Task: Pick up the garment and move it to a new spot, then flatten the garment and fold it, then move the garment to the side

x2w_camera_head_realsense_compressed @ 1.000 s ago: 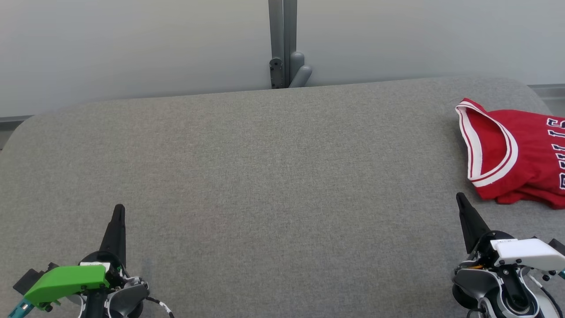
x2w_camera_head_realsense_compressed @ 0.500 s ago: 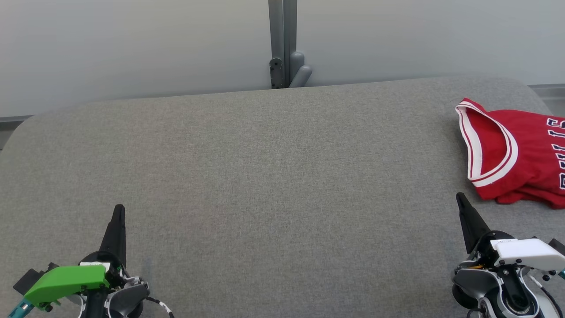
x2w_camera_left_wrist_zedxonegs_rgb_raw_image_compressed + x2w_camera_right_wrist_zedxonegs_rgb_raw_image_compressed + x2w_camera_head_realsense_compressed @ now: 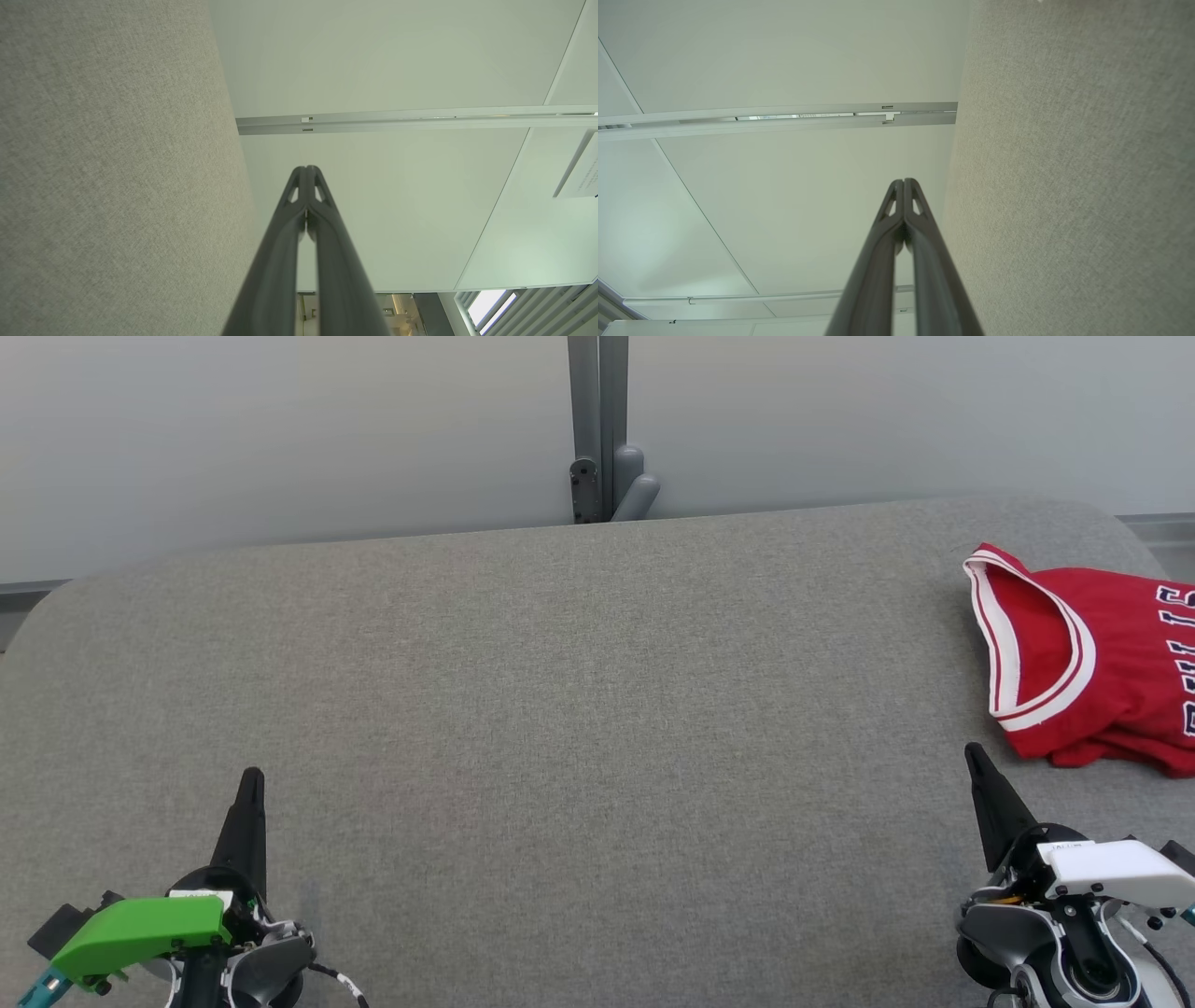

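Fingers (image 3: 246, 821) pressed tip to tip, the left end effector (image 3: 251, 782) sits closed and empty over the near left part of the gray fabric-covered counter (image 3: 597, 709), its green-capped wrist at the lower edge of the head view. At the near right, the right end effector (image 3: 973, 756) is likewise shut on nothing, a white cap on its wrist, its dark point aimed toward the garment (image 3: 1102, 672). That garment, a red sleeveless jersey with white-and-red trim and dark lettering, lies crumpled at the counter's far right, partly cut off by the frame edge, near the right fingertips but apart from them. A wide stretch of gray cloth separates the two arms. Behind the counter stands a pale wall (image 3: 280, 429) split by a gray post (image 3: 597, 420).
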